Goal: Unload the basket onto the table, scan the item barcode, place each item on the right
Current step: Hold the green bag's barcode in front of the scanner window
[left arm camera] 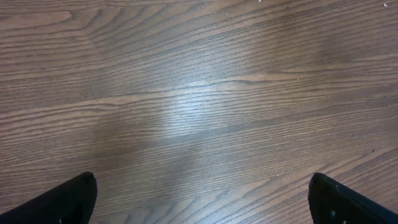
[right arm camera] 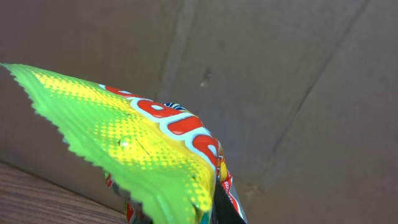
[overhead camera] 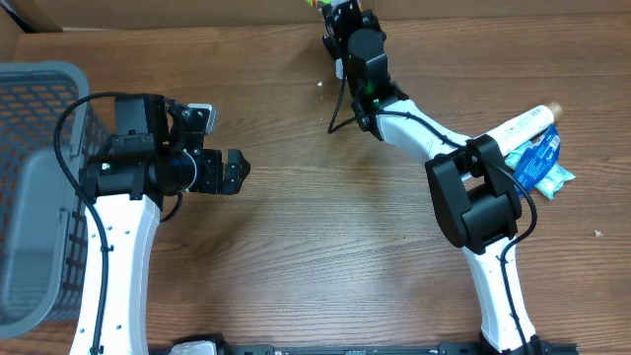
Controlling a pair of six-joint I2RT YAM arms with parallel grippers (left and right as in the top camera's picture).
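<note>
Evidently the right fingers [overhead camera: 343,16] were clamped shut on the packet [right arm camera: 137,149], a yellow-green sachet with red lettering. They held it at twelve o'clock on the bench [overhead camera: 325,247], right up against the cardboard wall [right arm camera: 298,81]. In the wrist view the packet stood up from the grip with its crimped edge free and wood showing beneath it. I judged it was lifted clear so that a face could be turned toward a reader.

The left fingers [left arm camera: 65,200] were spread wide and held nothing. They hung over bare wood at nine o'clock, near the basket [overhead camera: 44,71]. That looked like a waiting pose, clear of the other arm's way, though the basket so near suggested a drop-off point. A white tube [overhead camera: 521,124] and a blue pouch [overhead camera: 544,163] lay touching at three o'clock, probably further stock parked within the right arm's [overhead camera: 473,197] reach.

Much was hidden. No barcode showed on the visible face of the packet, and no scanner appeared in any view, so I could not tell where the code had to be aimed. Overhead, the frame's top edge cut off nearly all of the packet, leaving a sliver of colour. Up close, the packet itself covered the right fingers, and its lettering was too cropped to read. The right arm overlapped part of the tube and the pouch.
</note>
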